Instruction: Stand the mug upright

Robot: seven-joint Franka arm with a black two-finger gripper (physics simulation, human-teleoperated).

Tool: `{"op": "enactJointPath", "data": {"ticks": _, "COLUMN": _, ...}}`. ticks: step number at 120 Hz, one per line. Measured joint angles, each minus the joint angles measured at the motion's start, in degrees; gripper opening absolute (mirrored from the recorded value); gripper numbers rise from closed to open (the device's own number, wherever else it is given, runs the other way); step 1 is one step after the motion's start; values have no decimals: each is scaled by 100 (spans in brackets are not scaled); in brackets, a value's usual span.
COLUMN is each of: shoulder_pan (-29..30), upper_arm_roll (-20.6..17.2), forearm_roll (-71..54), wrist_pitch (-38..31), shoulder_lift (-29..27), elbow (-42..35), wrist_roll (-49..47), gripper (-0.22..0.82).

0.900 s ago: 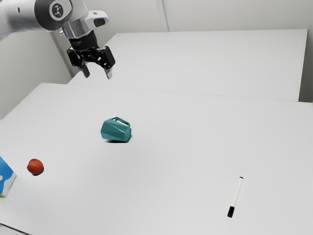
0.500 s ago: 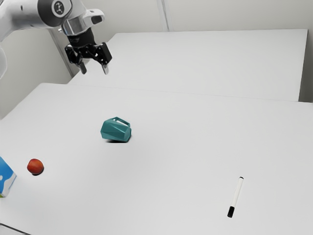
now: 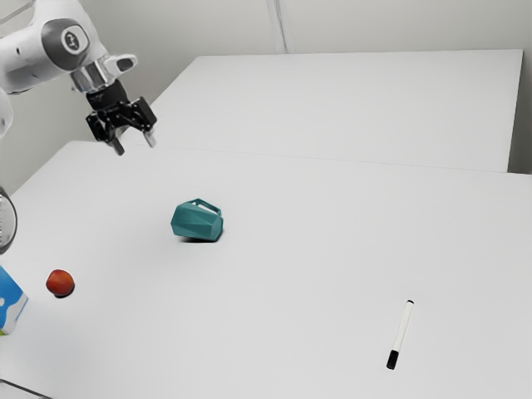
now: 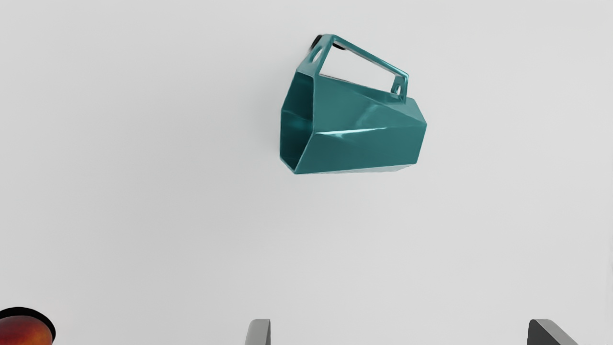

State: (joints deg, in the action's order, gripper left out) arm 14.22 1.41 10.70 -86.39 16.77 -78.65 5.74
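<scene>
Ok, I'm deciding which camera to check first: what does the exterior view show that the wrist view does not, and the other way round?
Exterior view: the slim white marker with a black end, the blue and white box and the white robot arm.

Wrist view: the open mouth of the teal, faceted mug, with its hollow inside.

Both: that mug lying on its side, the round red object, the white table and the black jaws, standing apart.

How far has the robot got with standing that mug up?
Nothing looks finished: the teal mug lies on its side on the table. Nothing is in hand; the open gripper hangs above the table, away from it. Left to do: grasp, tip upright, release.
</scene>
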Motion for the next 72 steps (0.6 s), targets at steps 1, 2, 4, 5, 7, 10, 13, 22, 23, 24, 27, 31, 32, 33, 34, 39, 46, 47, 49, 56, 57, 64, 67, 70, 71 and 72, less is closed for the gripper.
{"op": "enactJointPath", "data": {"ticks": 1, "shoulder_pan": 19, "upper_arm_roll": 0, "forearm_roll": 25, "wrist_pitch": -3, "shoulder_lift": 16, "elbow": -5, "wrist_roll": 19, "gripper": 58}}
{"op": "enactJointPath", "data": {"ticks": 2, "shoulder_pan": 40, "upper_arm_roll": 0, "forearm_roll": 50, "wrist_pitch": -6, "shoulder_lift": 36, "elbow": -10, "wrist_roll": 39, "gripper": 58}}
{"op": "enactJointPath", "data": {"ticks": 4, "shoulder_pan": 80, "upper_arm_roll": 0, "forearm_roll": 96, "wrist_pitch": -12, "shoulder_lift": 69, "elbow": -18, "wrist_roll": 77, "gripper": 58}}
{"op": "enactJointPath", "data": {"ticks": 5, "shoulder_pan": 102, "upper_arm_roll": -2, "forearm_roll": 121, "wrist_pitch": -15, "shoulder_lift": 87, "elbow": -22, "wrist_roll": 97, "gripper": 58}}
{"op": "enactJointPath", "data": {"ticks": 7, "shoulder_pan": 147, "upper_arm_roll": -1, "forearm_roll": 167, "wrist_pitch": -20, "shoulder_lift": 117, "elbow": -29, "wrist_roll": 137, "gripper": 58}}
{"op": "enactJointPath", "data": {"ticks": 10, "shoulder_pan": 213, "upper_arm_roll": -1, "forearm_roll": 235, "wrist_pitch": -30, "shoulder_lift": 161, "elbow": -43, "wrist_roll": 197, "gripper": 58}}
{"op": "enactJointPath", "data": {"ticks": 13, "shoulder_pan": 270, "upper_arm_roll": 0, "forearm_roll": 292, "wrist_pitch": -48, "shoulder_lift": 201, "elbow": -58, "wrist_roll": 259, "gripper": 58}}
{"op": "enactJointPath", "data": {"ticks": 22, "shoulder_pan": 390, "upper_arm_roll": -1, "forearm_roll": 470, "wrist_pitch": -116, "shoulder_lift": 377, "elbow": -91, "wrist_roll": 455, "gripper": 58}}
{"op": "enactJointPath", "data": {"ticks": 23, "shoulder_pan": 404, "upper_arm_roll": -1, "forearm_roll": 494, "wrist_pitch": -123, "shoulder_lift": 400, "elbow": -96, "wrist_roll": 477, "gripper": 58}}
{"op": "enactJointPath", "data": {"ticks": 24, "shoulder_pan": 419, "upper_arm_roll": -1, "forearm_roll": 517, "wrist_pitch": -129, "shoulder_lift": 422, "elbow": -104, "wrist_roll": 499, "gripper": 58}}
{"op": "enactJointPath", "data": {"ticks": 27, "shoulder_pan": 456, "upper_arm_roll": 0, "forearm_roll": 587, "wrist_pitch": -149, "shoulder_lift": 478, "elbow": -131, "wrist_roll": 566, "gripper": 58}}
{"op": "enactJointPath", "data": {"ticks": 31, "shoulder_pan": 498, "upper_arm_roll": 0, "forearm_roll": 675, "wrist_pitch": -198, "shoulder_lift": 536, "elbow": -193, "wrist_roll": 658, "gripper": 58}}
{"op": "enactJointPath", "data": {"ticks": 32, "shoulder_pan": 508, "upper_arm_roll": 0, "forearm_roll": 695, "wrist_pitch": -212, "shoulder_lift": 549, "elbow": -212, "wrist_roll": 682, "gripper": 58}}
{"op": "enactJointPath", "data": {"ticks": 33, "shoulder_pan": 519, "upper_arm_roll": 0, "forearm_roll": 715, "wrist_pitch": -228, "shoulder_lift": 560, "elbow": -234, "wrist_roll": 705, "gripper": 58}}
{"op": "enactJointPath", "data": {"ticks": 34, "shoulder_pan": 529, "upper_arm_roll": 0, "forearm_roll": 737, "wrist_pitch": -243, "shoulder_lift": 570, "elbow": -258, "wrist_roll": 729, "gripper": 58}}
{"op": "enactJointPath", "data": {"ticks": 39, "shoulder_pan": 595, "upper_arm_roll": 0, "forearm_roll": 865, "wrist_pitch": -313, "shoulder_lift": 623, "elbow": -373, "wrist_roll": 848, "gripper": 58}}
{"op": "enactJointPath", "data": {"ticks": 46, "shoulder_pan": 652, "upper_arm_roll": 0, "forearm_roll": 999, "wrist_pitch": -401, "shoulder_lift": 676, "elbow": -477, "wrist_roll": 1004, "gripper": 58}}
{"op": "enactJointPath", "data": {"ticks": 47, "shoulder_pan": 659, "upper_arm_roll": 0, "forearm_roll": 1016, "wrist_pitch": -415, "shoulder_lift": 682, "elbow": -492, "wrist_roll": 1026, "gripper": 58}}
{"op": "enactJointPath", "data": {"ticks": 49, "shoulder_pan": 672, "upper_arm_roll": 0, "forearm_roll": 1058, "wrist_pitch": -444, "shoulder_lift": 696, "elbow": -518, "wrist_roll": 1067, "gripper": 58}}
{"op": "enactJointPath", "data": {"ticks": 56, "shoulder_pan": 700, "upper_arm_roll": 0, "forearm_roll": 1196, "wrist_pitch": -551, "shoulder_lift": 762, "elbow": -585, "wrist_roll": 1211, "gripper": 58}}
{"op": "enactJointPath", "data": {"ticks": 57, "shoulder_pan": 705, "upper_arm_roll": 0, "forearm_roll": 1221, "wrist_pitch": -571, "shoulder_lift": 774, "elbow": -604, "wrist_roll": 1232, "gripper": 58}}
{"op": "enactJointPath", "data": {"ticks": 64, "shoulder_pan": 739, "upper_arm_roll": 0, "forearm_roll": 1391, "wrist_pitch": -712, "shoulder_lift": 861, "elbow": -707, "wrist_roll": 1386, "gripper": 58}}
{"op": "enactJointPath", "data": {"ticks": 67, "shoulder_pan": 756, "upper_arm_roll": 0, "forearm_roll": 1468, "wrist_pitch": -768, "shoulder_lift": 895, "elbow": -750, "wrist_roll": 1452, "gripper": 58}}
{"op": "enactJointPath", "data": {"ticks": 70, "shoulder_pan": 767, "upper_arm_roll": 0, "forearm_roll": 1540, "wrist_pitch": -830, "shoulder_lift": 917, "elbow": -802, "wrist_roll": 1518, "gripper": 58}}
{"op": "enactJointPath", "data": {"ticks": 71, "shoulder_pan": 770, "upper_arm_roll": 0, "forearm_roll": 1562, "wrist_pitch": -850, "shoulder_lift": 922, "elbow": -819, "wrist_roll": 1539, "gripper": 58}}
{"op": "enactJointPath", "data": {"ticks": 72, "shoulder_pan": 772, "upper_arm_roll": 0, "forearm_roll": 1586, "wrist_pitch": -871, "shoulder_lift": 928, "elbow": -838, "wrist_roll": 1562, "gripper": 58}}
